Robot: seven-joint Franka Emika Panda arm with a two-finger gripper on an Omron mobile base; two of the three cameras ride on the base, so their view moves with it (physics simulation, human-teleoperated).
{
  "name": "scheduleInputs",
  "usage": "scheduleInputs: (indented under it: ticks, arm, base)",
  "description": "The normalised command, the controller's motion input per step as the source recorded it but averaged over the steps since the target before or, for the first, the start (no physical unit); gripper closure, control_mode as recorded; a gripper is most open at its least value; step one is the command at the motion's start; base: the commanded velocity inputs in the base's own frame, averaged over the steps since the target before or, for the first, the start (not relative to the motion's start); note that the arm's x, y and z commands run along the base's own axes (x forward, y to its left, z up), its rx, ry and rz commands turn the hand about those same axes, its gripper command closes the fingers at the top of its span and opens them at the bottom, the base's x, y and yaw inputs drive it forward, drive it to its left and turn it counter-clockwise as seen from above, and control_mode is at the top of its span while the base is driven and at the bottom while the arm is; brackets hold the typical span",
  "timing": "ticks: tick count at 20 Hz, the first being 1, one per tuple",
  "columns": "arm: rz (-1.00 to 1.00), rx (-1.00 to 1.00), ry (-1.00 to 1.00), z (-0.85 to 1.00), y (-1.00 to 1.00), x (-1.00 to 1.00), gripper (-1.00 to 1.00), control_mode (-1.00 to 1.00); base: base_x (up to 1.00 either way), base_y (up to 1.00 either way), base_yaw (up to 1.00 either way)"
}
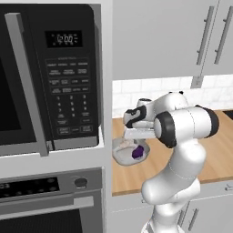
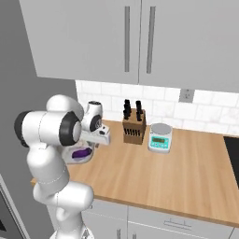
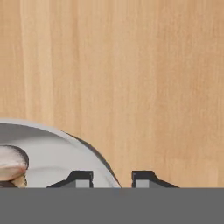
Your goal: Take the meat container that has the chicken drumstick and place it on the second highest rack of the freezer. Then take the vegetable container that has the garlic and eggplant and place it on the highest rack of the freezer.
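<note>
**At the counter's left end: gripper astride the vegetable container's rim**

On the far left of the left base view we see the microwave [image 1: 50,77] with the oven [image 1: 50,200] under it. Just right of them the wooden counter [image 1: 218,154] begins. The vegetable container [image 1: 119,154], a rounded grey bowl, sits at that near-left end of the counter. The eggplant [image 1: 137,153] lies inside it, dark purple. The arm [image 1: 182,127] folds over the bowl, with the hand pointing down onto it and covering part of it.

In the hand view, going left to right, we see the garlic [image 3: 11,162] on the bowl's floor at the left edge, then the grey inner wall. Next comes the gripper [image 3: 113,179]. One of its fingertips [image 3: 81,178] is over the inside of the bowl and the other is over bare wood outside. The dark rim runs down between the two. The jaws stand a modest gap apart. We cannot tell whether they are pinching the rim or just bracketing it, since the contact line is cut off at the bottom of that view.

In the right base view, well to the right of the bowl, the knife block [image 2: 133,126] stands at the back of the counter. The scale [image 2: 160,137] is just beside it on the right. Above them are the wall cabinets [image 2: 140,42] and an outlet [image 2: 186,95] on the tiled wall.
</note>
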Motion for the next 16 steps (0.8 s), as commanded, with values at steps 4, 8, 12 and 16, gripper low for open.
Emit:
scheduleInputs:
  ticks: [4, 8, 12, 16]
  arm:
    - [-0.18, 0.08, 0.00, 0.62, -0.24, -0.04, 1.00, -1.00]
    - [-0.30, 0.08, 0.00, 0.52, -0.45, -0.17, 1.00, -1.00]
    - [-0.39, 0.05, -0.03, 0.21, -0.32, -0.46, 1.00, -1.00]
    - [-0.44, 0.05, -0.06, 0.10, -0.12, -0.71, 1.00, -1.00]
  base:
    - [0.00, 0.00, 0.00]
    - [0.00, 0.00, 0.00]
    - [0.00, 0.00, 0.00]
    - [0.00, 0.00, 0.00]
